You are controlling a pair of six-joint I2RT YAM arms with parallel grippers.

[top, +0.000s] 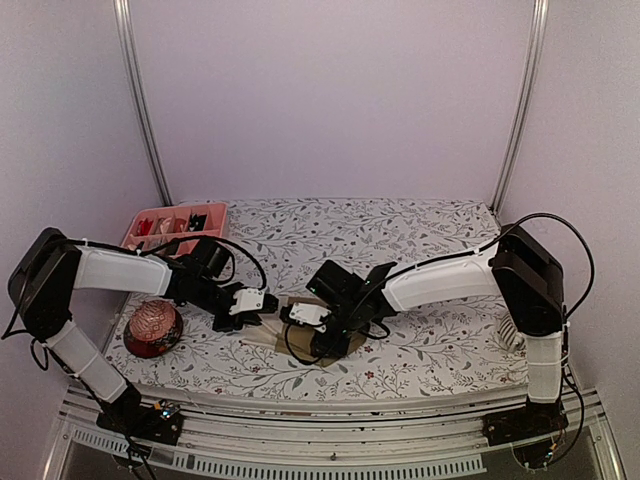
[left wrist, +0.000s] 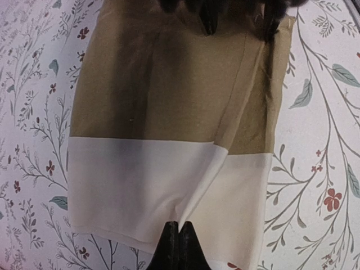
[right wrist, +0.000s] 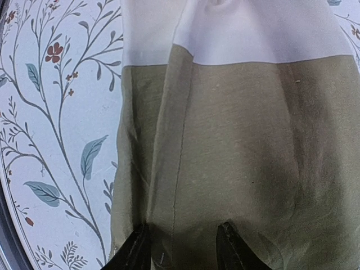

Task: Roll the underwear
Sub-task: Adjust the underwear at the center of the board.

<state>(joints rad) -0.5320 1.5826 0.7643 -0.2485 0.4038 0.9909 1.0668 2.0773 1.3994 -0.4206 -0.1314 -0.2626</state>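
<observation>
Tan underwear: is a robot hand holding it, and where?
Yes. The left hand pinches the tan underwear at the pale band. The right hand is open at the other end.

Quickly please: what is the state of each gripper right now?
Left gripper: closed, pinching the pale band of the tan underwear.
Right gripper: open, fingers apart over the tan end of the same underwear.

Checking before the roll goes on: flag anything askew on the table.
The tan underwear lies unevenly: one long side is folded over, and its pale band puckers where the shut left gripper pinches it. Nothing else stands out.
</observation>
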